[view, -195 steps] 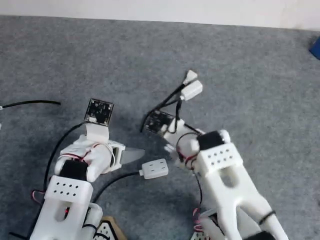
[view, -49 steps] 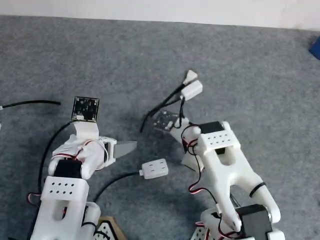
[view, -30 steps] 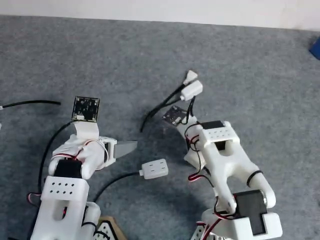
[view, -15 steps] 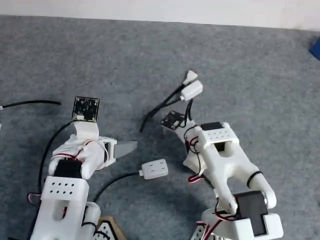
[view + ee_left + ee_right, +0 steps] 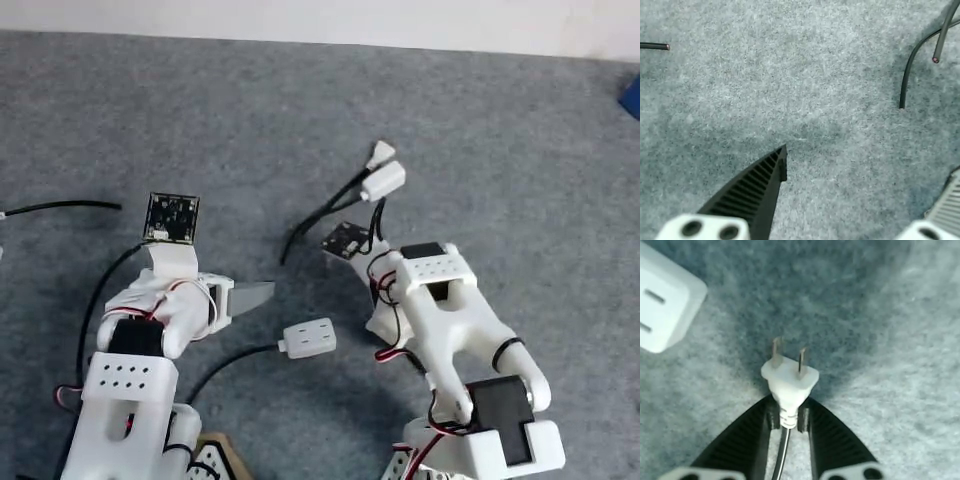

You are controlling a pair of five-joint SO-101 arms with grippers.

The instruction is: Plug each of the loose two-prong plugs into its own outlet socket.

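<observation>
A white outlet socket [image 5: 308, 338] on a black cable lies on the grey carpet between the two arms. In the right wrist view my right gripper [image 5: 788, 414] is shut on a white two-prong plug [image 5: 789, 376]. Its prongs point away from the wrist, just above the carpet. The socket [image 5: 665, 305] lies off to one side of the prongs, with its slots showing. A small white plug [image 5: 380, 155] and a bigger white block [image 5: 383, 180] lie together at the far middle. My left gripper [image 5: 865, 172] is open over bare carpet, one dark finger [image 5: 250, 295] pointing toward the socket.
Loose black cable ends [image 5: 910, 75] lie on the carpet ahead of the left gripper, and another cable [image 5: 60, 207] runs in from the left edge. The right arm's body [image 5: 440, 300] covers the carpet right of the socket. A blue object [image 5: 632, 95] sits at the right edge.
The right arm folded back and turned its wrist; the left arm shifted slightly left early on. Nothing has visibly moved in the last half second.
</observation>
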